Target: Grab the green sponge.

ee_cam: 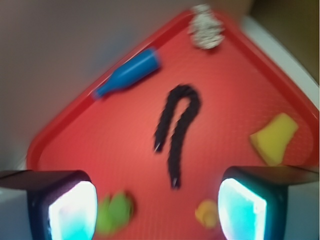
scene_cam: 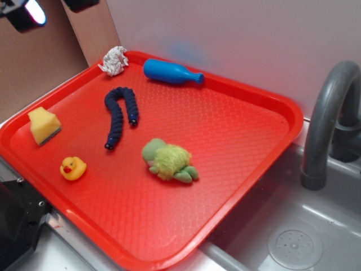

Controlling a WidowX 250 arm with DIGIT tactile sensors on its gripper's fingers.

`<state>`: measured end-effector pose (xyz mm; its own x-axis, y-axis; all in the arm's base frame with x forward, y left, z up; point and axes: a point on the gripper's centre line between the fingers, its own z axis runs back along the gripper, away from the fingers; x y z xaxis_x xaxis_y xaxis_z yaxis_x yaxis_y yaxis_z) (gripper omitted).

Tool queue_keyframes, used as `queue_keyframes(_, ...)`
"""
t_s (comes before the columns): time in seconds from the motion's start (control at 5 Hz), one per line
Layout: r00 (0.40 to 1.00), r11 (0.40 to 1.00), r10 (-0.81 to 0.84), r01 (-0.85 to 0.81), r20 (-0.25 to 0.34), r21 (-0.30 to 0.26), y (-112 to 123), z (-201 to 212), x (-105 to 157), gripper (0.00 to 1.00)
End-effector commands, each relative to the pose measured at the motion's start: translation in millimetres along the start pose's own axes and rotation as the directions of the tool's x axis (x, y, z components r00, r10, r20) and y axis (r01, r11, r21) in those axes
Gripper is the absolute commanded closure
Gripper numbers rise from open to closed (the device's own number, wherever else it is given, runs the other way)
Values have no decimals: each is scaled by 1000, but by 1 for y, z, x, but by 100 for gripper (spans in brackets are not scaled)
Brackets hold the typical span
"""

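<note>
The red tray (scene_cam: 248,164) carried the green sponge (scene_cam: 44,125) near its left rim, apart from the rubber duck (scene_cam: 73,168), with the plush toy (scene_cam: 168,161) mid-tray. The gripper (ee_cam: 157,202) hung high, fingers wide apart and empty; a careless descent risked seizing the duck instead. No legible writing appeared.

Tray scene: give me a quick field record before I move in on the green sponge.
target: green sponge, left end of red tray, untouched
nearest neighbour: rubber duck, apart from it
other items: blue bottle, dark braided cord, green plush toy, crumpled paper
gripper: open, above tray, holding nothing
wrist view: blurred
</note>
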<state>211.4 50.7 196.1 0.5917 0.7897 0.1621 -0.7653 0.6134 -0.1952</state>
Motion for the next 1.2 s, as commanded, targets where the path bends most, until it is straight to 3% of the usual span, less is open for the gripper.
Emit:
queue_keyframes(0.0, 899, 886, 422, -436, 114, 160, 70, -58, 18, 0)
queue_keyframes(0.4, 895, 864, 353, -424, 271, 273, 115, -97, 25, 0)
queue_keyframes(0.6, 896, 852, 326, -416, 300, 316, 137, -102, 30, 0)
queue_keyframes(0.8, 906, 856, 303, -395, 294, 334, 149, -107, 31, 0)
queue_keyframes(1.0, 917, 850, 325, -391, 231, 353, 156, -115, 25, 0)
